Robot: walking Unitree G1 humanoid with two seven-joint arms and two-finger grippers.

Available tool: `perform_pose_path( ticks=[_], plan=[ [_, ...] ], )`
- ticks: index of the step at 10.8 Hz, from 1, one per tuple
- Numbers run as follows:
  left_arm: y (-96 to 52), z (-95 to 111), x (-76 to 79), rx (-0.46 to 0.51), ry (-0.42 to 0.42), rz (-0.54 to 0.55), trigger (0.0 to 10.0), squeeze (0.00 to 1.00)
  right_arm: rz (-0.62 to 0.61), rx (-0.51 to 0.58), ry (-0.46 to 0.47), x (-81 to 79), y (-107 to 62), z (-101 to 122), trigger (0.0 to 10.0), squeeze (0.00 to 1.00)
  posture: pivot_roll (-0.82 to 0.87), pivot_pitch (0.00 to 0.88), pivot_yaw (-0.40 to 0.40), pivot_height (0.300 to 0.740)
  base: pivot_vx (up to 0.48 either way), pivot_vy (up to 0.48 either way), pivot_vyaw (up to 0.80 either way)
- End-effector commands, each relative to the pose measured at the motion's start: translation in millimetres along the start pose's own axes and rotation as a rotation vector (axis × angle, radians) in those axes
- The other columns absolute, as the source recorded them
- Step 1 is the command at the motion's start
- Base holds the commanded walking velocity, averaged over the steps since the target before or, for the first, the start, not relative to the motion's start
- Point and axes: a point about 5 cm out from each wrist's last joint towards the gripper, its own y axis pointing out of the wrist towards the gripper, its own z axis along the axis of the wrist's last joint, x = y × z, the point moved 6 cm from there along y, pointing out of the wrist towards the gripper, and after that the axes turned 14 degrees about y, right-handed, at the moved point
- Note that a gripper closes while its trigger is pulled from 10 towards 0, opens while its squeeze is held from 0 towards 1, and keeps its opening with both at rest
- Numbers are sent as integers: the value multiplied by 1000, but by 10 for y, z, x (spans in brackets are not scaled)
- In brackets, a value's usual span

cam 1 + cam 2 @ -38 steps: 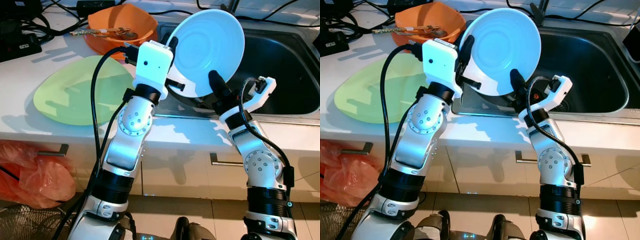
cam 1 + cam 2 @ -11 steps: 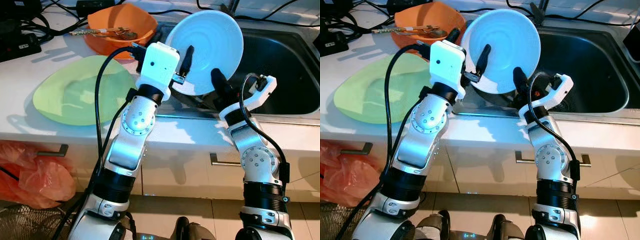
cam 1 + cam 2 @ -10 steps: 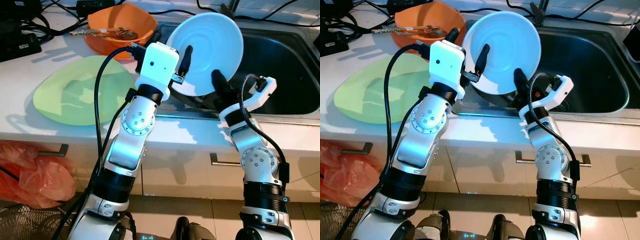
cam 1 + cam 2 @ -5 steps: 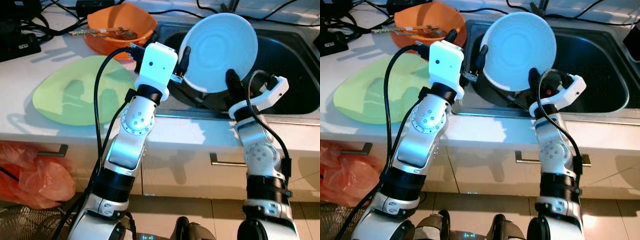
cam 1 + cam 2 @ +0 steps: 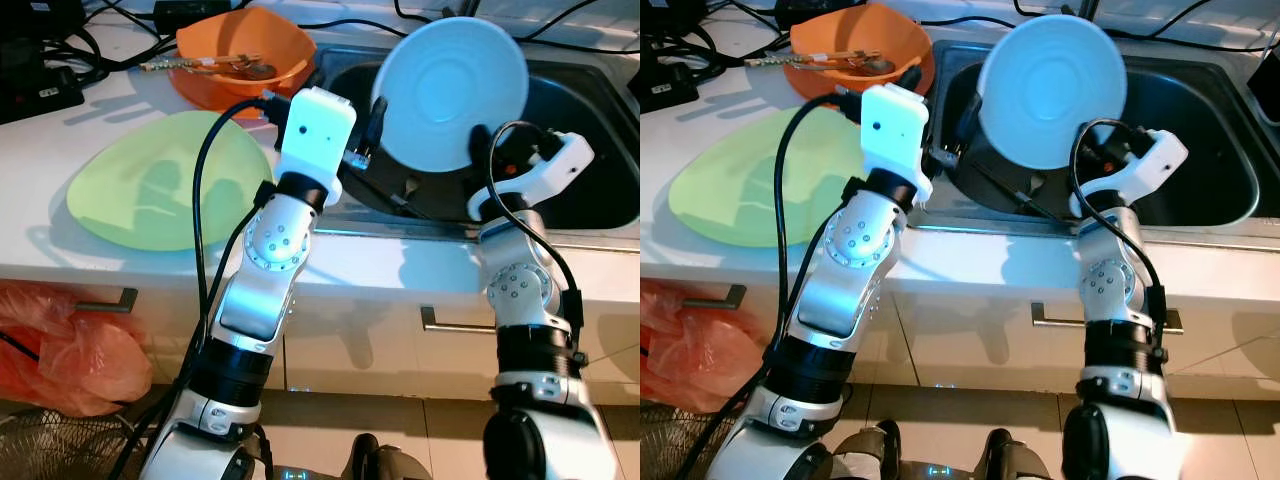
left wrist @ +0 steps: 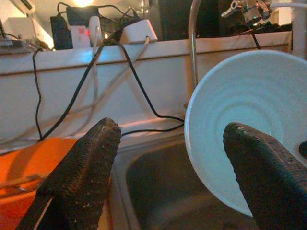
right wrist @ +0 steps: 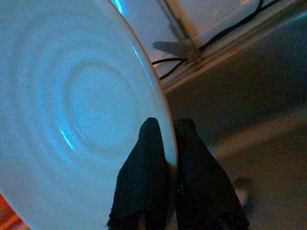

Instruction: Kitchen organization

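Over the steel sink (image 5: 590, 170), the pale blue plate (image 5: 450, 95) stands on edge and hides much of the basin behind it. On the counter, the left arm covers part of the green plate (image 5: 150, 185), and the orange bowl (image 5: 240, 50) holds utensils too small to identify. Right gripper (image 7: 169, 139) reaches up from below, fingers pinched on the plate's rim. Left gripper (image 6: 177, 148) hangs beside the plate, fingers spread wide, touching nothing.

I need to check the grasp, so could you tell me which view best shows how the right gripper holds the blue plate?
The right wrist view: the right gripper pinches the blue plate at its rim. Both eye views show the plate upright over the sink; the left wrist view, its face.
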Motion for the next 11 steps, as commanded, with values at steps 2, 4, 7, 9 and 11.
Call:
perform_pose_path(
  ticks=[2,4,7,9,11],
  plan=[
    [-29,-88,26,-33,-31,2,10000,0,28,72,-78,-83,78,210,0,0,157,165,-41,740,0,0,0],
    [-127,-329,57,-107,-72,8,10000,0,19,89,-217,-58,117,291,10000,0,158,166,-44,740,0,0,0],
    [-247,-518,90,-160,-127,14,10000,0,25,107,-354,-1,108,302,10000,0,157,166,-45,740,0,0,0],
    [-270,-535,122,-161,-107,0,10000,0,18,96,-433,87,72,244,10000,0,159,162,-43,740,0,0,0],
    [-297,-549,144,-163,-110,-8,10000,0,3,91,-514,187,24,195,10000,0,159,157,-39,740,0,0,0]
  ],
)
